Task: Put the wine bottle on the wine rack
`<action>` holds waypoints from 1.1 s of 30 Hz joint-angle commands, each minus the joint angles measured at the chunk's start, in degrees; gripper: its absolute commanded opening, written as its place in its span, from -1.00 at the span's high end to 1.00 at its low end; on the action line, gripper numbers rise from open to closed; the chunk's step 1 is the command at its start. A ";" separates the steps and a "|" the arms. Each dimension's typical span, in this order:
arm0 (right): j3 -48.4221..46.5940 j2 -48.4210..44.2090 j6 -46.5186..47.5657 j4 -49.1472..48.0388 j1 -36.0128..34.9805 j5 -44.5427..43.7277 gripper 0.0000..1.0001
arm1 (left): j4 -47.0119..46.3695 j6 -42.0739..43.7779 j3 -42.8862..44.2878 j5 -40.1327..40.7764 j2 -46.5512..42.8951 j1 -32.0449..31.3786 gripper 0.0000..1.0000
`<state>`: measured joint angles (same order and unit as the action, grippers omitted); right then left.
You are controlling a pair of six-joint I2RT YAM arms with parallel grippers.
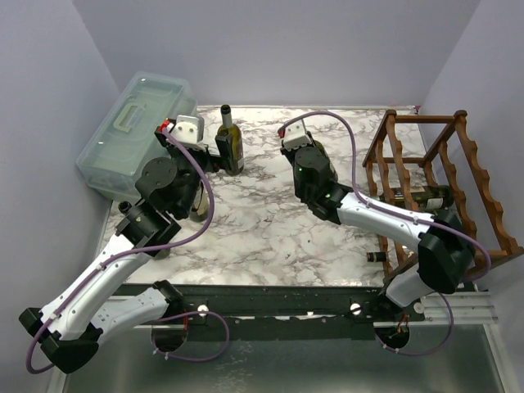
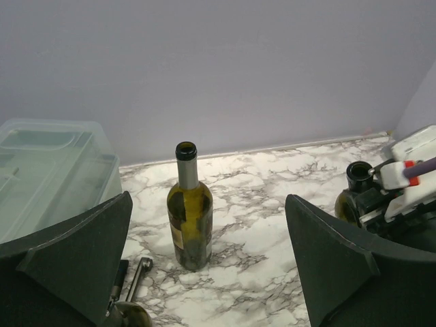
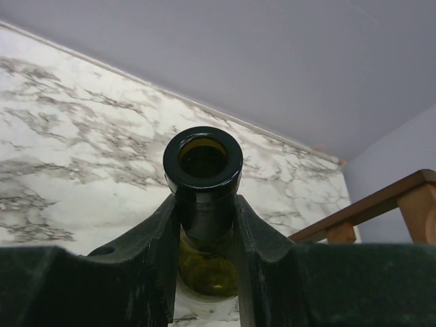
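Right tool (image 3: 204, 211) clamped on bottle (image 3: 202, 184) neck; bottle upright, apparently on worktop (image 1: 270, 229), left of rack (image 1: 422, 119); left tool (image 2: 208, 204) spread, empty. Risk: neck-only hold; bottle may pivot or slip once tilted flat, knocking rack rails.

Right tool (image 3: 206, 212) hides most of the wine bottle (image 3: 203, 192).

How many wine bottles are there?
At least 5 visible: standing bottle near the left pincer, second bottle gripped by the right pincer, third bottle lying in the wine rack, fourth bottle's neck poking from its lowest tier. Another partly shows under the left arm.
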<state>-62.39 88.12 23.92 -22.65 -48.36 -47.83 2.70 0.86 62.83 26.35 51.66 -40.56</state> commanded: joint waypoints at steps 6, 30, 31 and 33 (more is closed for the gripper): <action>-0.65 5.89 25.71 -16.23 -1.65 -10.35 0.99 | 0.33 -2.33 0.99 -1.53 0.60 0.27 -0.91; 7.67 7.58 35.71 -15.19 2.62 -1.54 0.99 | 0.17 -2.54 0.89 -1.30 0.38 0.27 -0.91; 7.80 7.61 36.12 -15.27 2.76 -1.27 0.99 | 0.20 -2.53 0.89 -1.22 0.31 0.22 -0.91; 7.88 7.59 36.50 -14.75 3.25 -0.46 0.99 | 0.20 -2.53 0.89 -1.21 0.22 0.26 -0.91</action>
<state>-54.28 97.19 55.94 -36.67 -45.95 -50.28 2.83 -1.06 62.87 26.13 52.90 -40.56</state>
